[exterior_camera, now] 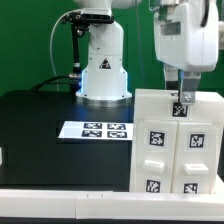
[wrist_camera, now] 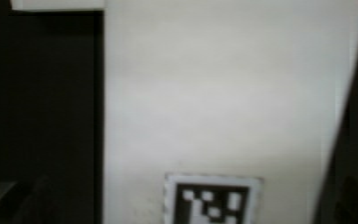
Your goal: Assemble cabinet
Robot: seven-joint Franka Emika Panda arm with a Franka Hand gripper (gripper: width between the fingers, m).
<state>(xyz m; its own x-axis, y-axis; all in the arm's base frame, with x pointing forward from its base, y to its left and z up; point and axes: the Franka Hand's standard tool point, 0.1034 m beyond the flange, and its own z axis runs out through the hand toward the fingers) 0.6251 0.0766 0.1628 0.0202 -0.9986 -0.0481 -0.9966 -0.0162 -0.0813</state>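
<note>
The white cabinet stands at the exterior view's right, its compartmented front carrying several small black-and-white tags. My gripper hangs straight down onto the cabinet's top edge, just above a tagged spot. In the wrist view a flat white cabinet face fills most of the picture, with one tag on it close to my jaws. My fingertips are lost in dark blur on either side of that face. I cannot tell whether they press on it.
The marker board lies flat on the black table in the middle. The robot's white base stands behind it. A white ledge runs along the near edge.
</note>
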